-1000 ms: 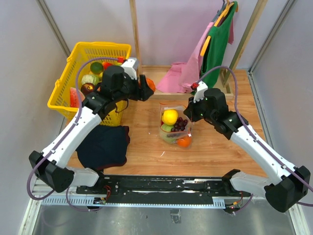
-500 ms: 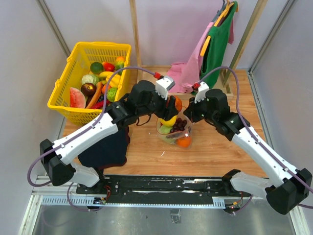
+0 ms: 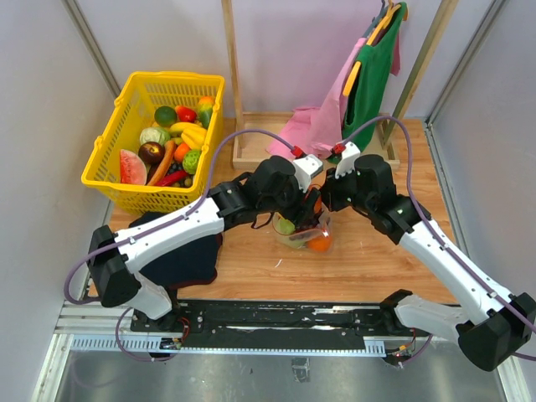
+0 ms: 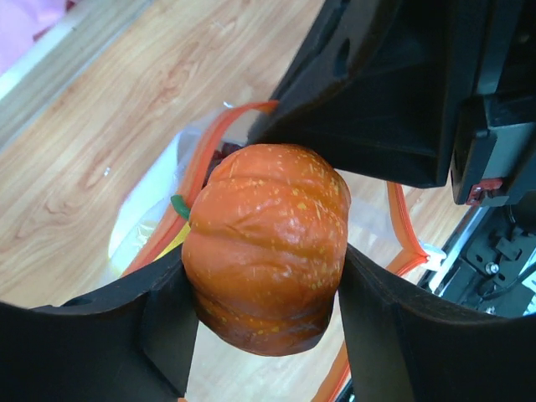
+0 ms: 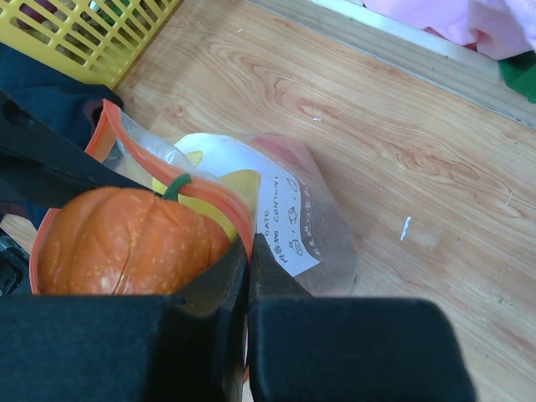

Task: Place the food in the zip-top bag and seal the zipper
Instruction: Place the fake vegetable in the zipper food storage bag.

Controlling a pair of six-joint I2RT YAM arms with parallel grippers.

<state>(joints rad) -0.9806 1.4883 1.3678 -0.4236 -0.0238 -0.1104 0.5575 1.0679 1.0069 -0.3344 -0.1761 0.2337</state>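
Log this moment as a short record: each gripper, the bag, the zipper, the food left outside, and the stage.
left gripper: starting to open around pumpkin, held at the bag mouth
right gripper: shut on bag at its rim, holding the mouth open
bag: mouth open, orange and other pieces inside
zipper: unsealed
basket: far left, more food in it
stage: pumpkin not yet released, sealing not begun

A wooden table (image 3: 364, 261) is shown. On it are laid a yellow basket (image 3: 134, 194), a dark cloth (image 3: 180, 255), the zip-top bag (image 5: 331, 234) and a pink cloth (image 3: 314, 130).
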